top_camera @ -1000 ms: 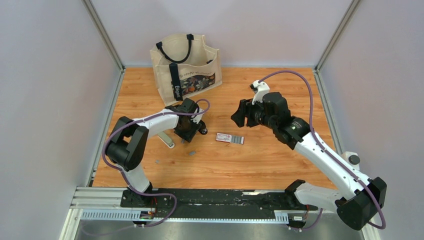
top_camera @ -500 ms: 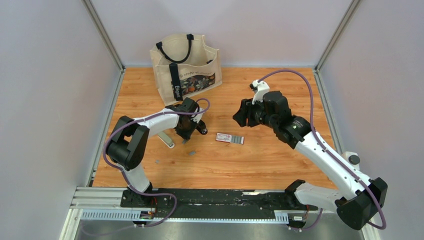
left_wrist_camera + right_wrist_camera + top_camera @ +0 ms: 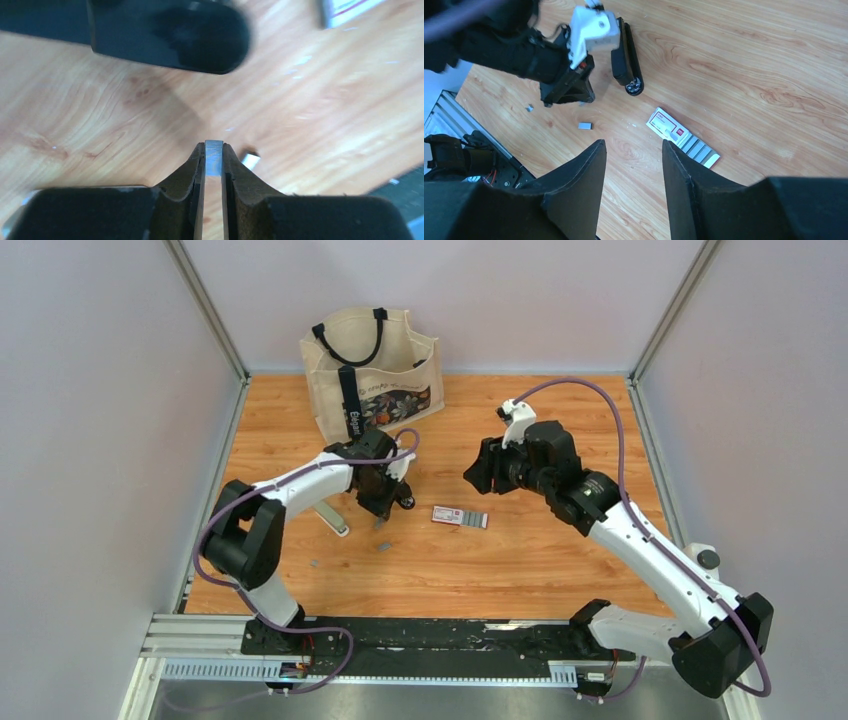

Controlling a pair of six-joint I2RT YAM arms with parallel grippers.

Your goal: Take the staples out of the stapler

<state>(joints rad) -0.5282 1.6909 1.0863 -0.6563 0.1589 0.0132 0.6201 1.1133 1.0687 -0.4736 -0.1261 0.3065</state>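
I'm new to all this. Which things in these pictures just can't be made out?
- Top view: what the left hand pinches is too small and tucked under it; only the left wrist view shows a silvery strip.
- Left wrist view: a dark shape is blurred and cut by the top edge.
- Top view: the tote bag hides its inside behind its walls.
- Packet print: too small to read.
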